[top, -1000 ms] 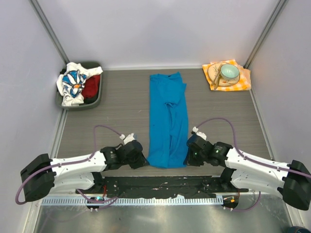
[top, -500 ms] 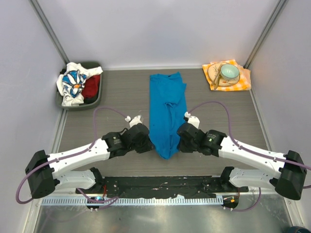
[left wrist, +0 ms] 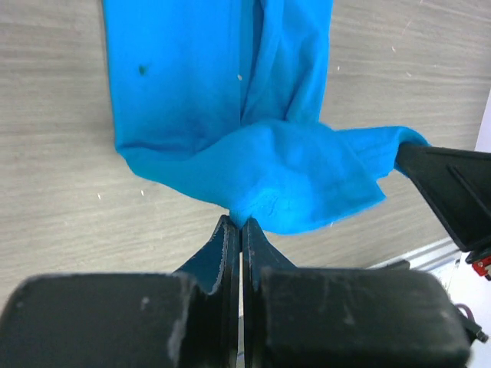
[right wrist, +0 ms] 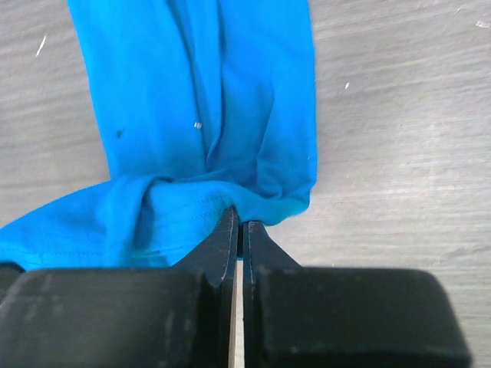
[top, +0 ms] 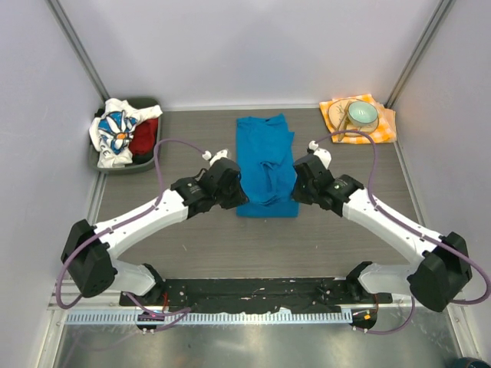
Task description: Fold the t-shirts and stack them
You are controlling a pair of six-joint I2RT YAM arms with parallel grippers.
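The bright blue t-shirt (top: 265, 165) lies as a long strip in the table's middle, its near end lifted and doubled back over itself. My left gripper (top: 239, 190) is shut on the hem's left corner (left wrist: 244, 215). My right gripper (top: 294, 182) is shut on the hem's right corner (right wrist: 242, 212). Both hold the blue cloth well above the lower layer. The daisy-print t-shirt (top: 113, 132) and the red t-shirt (top: 144, 136) sit crumpled in a dark bin (top: 152, 161) at the back left.
An orange-and-white checked napkin (top: 383, 126) at the back right carries a plate with a teal bowl (top: 362, 114). Grey walls stand close on both sides. A black rail (top: 253, 291) runs along the near edge.
Both grippers have carried the blue t-shirt's near hem away from the near edge toward the back, folding the strip over itself. The arms have stretched out.
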